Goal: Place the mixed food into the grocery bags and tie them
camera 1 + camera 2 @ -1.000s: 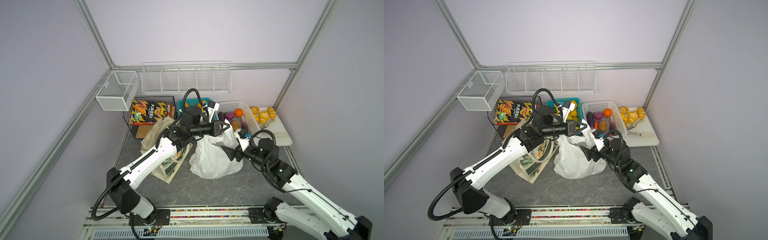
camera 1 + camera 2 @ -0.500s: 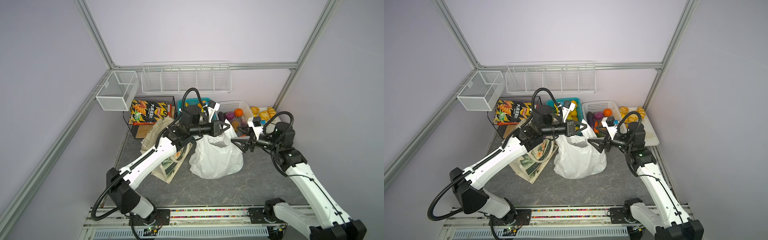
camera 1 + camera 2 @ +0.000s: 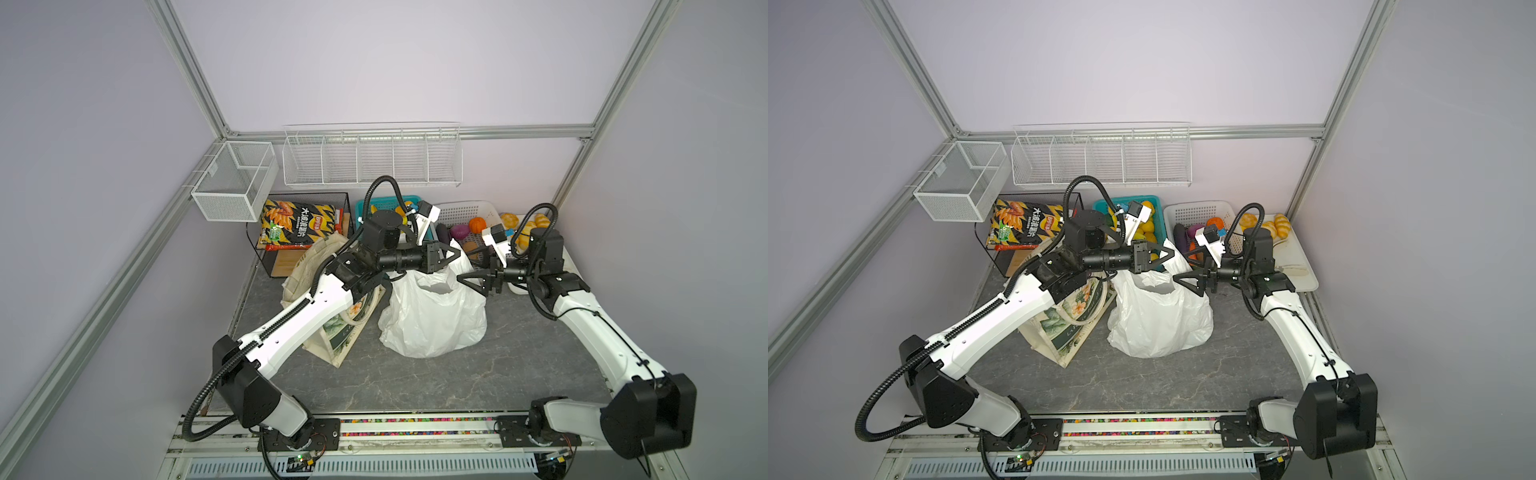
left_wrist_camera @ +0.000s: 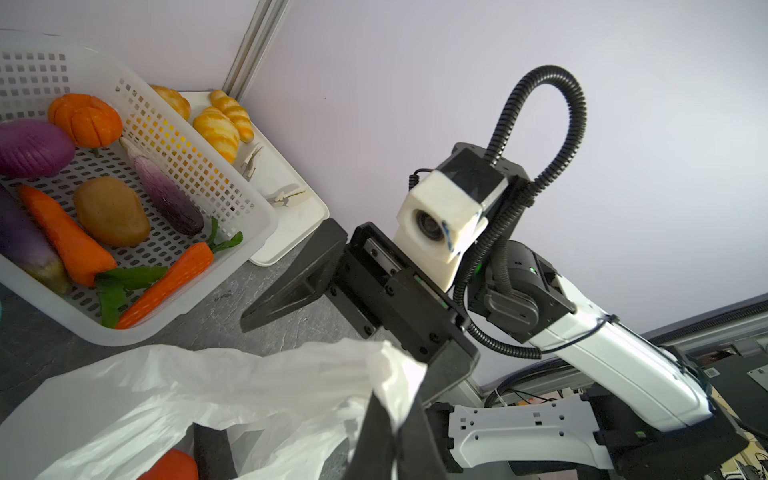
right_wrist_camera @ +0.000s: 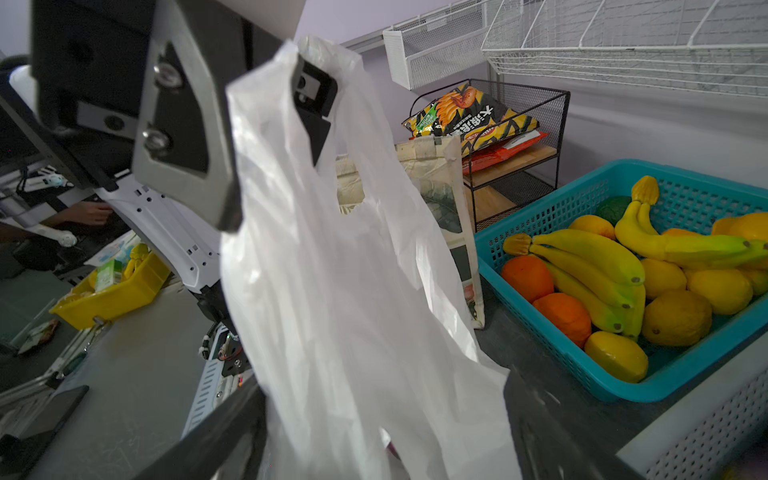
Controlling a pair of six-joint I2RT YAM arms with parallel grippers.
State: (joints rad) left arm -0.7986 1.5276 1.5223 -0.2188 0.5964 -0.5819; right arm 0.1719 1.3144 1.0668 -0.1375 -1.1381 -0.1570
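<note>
The white plastic grocery bag stands mid-table, bulging. My left gripper is shut on one of its handles and holds it up. My right gripper is open at the bag's right side, with loose white film hanging between its wide-spread fingers. A red rounded piece of the mixed food shows in the bag's mouth; the rest is hidden. The cream canvas tote leans left of the plastic bag, partly under my left arm.
A white basket of toy vegetables and a teal basket of bananas and oranges stand behind the bags. A black wire rack holds a black-and-yellow chip bag. A white tray with bread lies at the back right.
My right arm has risen and swung toward the back right, bringing its open gripper level with the bag's right handle. The left gripper has kept still on its handle.
</note>
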